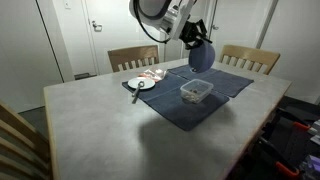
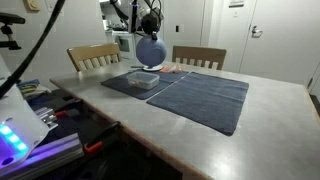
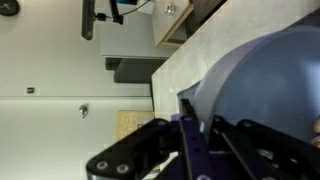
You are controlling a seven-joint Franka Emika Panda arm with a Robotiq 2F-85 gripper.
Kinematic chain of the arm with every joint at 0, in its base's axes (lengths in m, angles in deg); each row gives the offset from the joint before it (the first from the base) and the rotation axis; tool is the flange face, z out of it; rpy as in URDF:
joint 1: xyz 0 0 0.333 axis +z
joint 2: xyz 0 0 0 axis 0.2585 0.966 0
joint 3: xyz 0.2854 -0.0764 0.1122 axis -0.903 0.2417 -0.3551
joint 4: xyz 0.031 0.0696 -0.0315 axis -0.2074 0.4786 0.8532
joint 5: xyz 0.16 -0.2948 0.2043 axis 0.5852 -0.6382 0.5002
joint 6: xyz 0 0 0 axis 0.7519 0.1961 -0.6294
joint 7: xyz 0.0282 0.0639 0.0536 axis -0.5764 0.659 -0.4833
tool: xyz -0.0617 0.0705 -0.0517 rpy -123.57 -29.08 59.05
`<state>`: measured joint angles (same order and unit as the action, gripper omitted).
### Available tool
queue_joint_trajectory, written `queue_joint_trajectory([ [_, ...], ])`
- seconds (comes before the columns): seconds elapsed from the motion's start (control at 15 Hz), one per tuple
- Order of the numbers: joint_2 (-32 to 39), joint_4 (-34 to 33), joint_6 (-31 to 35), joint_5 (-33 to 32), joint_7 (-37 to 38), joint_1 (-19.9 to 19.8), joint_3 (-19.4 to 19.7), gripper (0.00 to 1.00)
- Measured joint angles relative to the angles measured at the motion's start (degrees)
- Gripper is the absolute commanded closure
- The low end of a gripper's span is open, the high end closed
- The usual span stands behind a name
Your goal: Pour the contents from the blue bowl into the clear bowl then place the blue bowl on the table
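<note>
My gripper [image 1: 192, 42] is shut on the rim of the blue bowl [image 1: 201, 56] and holds it tipped on its side in the air above the clear bowl [image 1: 196, 92]. The clear bowl sits on the dark blue cloth [image 1: 215, 85] on the table [image 1: 110, 130]. In an exterior view the blue bowl [image 2: 149, 51] hangs above the clear bowl [image 2: 142, 78]. In the wrist view the blue bowl [image 3: 265, 85] fills the right side, with its rim clamped between my gripper's fingers [image 3: 200, 125]. I cannot see the bowl's contents.
A white plate [image 1: 140, 84] with a dark utensil and some small items [image 1: 152, 73] lie at the cloth's far edge. Wooden chairs [image 1: 132, 57] [image 1: 250, 58] stand behind the table. A chair back [image 1: 18, 135] is at the near corner.
</note>
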<state>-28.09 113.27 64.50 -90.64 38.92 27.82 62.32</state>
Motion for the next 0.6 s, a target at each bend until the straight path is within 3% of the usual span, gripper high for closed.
queue_joint_trajectory([
  [0.33,-9.0,14.1,19.5,7.5,3.3,-5.4,2.0,0.98],
  [0.6,-16.5,26.2,35.9,8.0,7.6,-8.4,5.0,0.93],
])
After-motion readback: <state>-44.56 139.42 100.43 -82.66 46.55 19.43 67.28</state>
